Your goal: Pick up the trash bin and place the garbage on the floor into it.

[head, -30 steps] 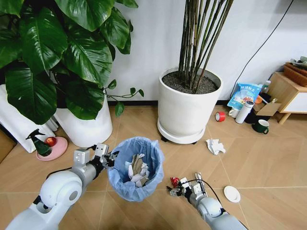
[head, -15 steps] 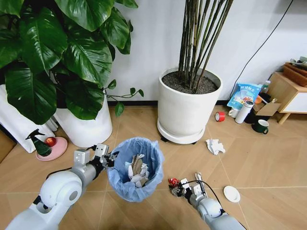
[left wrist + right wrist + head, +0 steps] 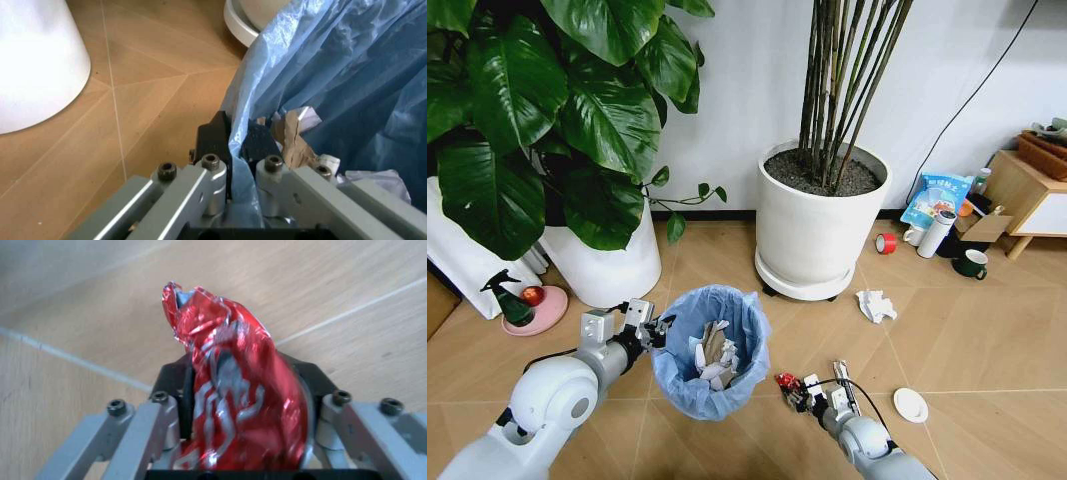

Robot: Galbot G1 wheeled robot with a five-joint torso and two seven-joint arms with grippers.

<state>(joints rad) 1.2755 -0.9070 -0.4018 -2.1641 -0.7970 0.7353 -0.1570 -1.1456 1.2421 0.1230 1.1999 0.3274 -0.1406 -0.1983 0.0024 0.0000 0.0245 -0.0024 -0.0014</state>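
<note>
A Galbot G1 holds a small trash bin (image 3: 711,350) by its rim, the left tool (image 3: 655,329) closed on the edge of the bin and its crinkled light-blue liner; the left wrist view shows the black fingers (image 3: 215,140) pinching the plastic from both sides. The bin sits just above the herringbone floor (image 3: 987,340), between the two large white plant pots, and already has crumpled paper (image 3: 712,355) inside.

Just beside the bin, on the robot's right, the right tool (image 3: 795,390) is closing around a red foil wrapper (image 3: 230,405), which stands up between the jaws and pokes out past the tips. In the head view the wrapper (image 3: 784,381) is near the bin's wall but not yet over its mouth.

The step in hand appears to be grasping the wrapper to carry it to the bin. Doing it well likely means lifting the right tool clear of the rim before crossing, since the soft liner could snag or fold inward, and opening the jaws only once the wrapper is well over the mouth. The left tool should hold the bin level and steady.

A crumpled white paper wad (image 3: 875,304) and a white round disc (image 3: 911,404) lie on the floor farther right, well apart from the bin.
</note>
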